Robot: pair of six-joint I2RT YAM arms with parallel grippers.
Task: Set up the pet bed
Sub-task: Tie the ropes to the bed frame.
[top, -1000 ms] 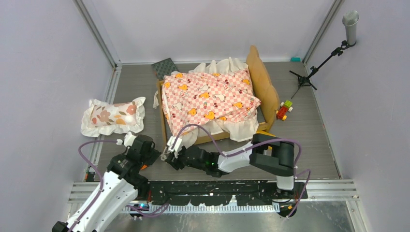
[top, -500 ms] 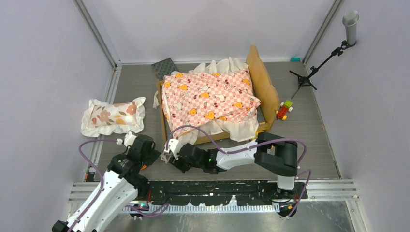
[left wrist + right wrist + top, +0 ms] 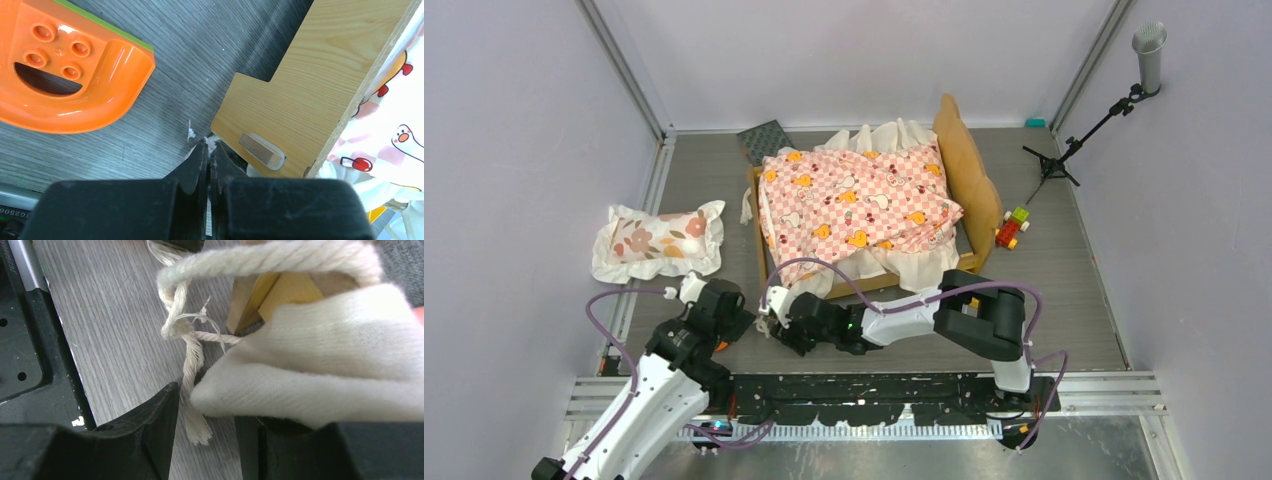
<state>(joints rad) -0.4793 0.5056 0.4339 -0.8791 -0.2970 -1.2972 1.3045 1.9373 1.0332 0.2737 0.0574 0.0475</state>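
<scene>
Left end effector (image 3: 210, 148) shut by pet bed (image 3: 300, 85); right end effector (image 3: 205, 412) part-open astride cord (image 3: 193, 359).

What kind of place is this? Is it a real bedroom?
Probably a robot test booth, not a bedroom: plain walls, a left arm and right arm bolted to the table, and a microphone on a stand.

Lab test cell: plain walls (image 3: 514, 150), aluminium rails (image 3: 624, 70), microphone (image 3: 1149, 55)
</scene>
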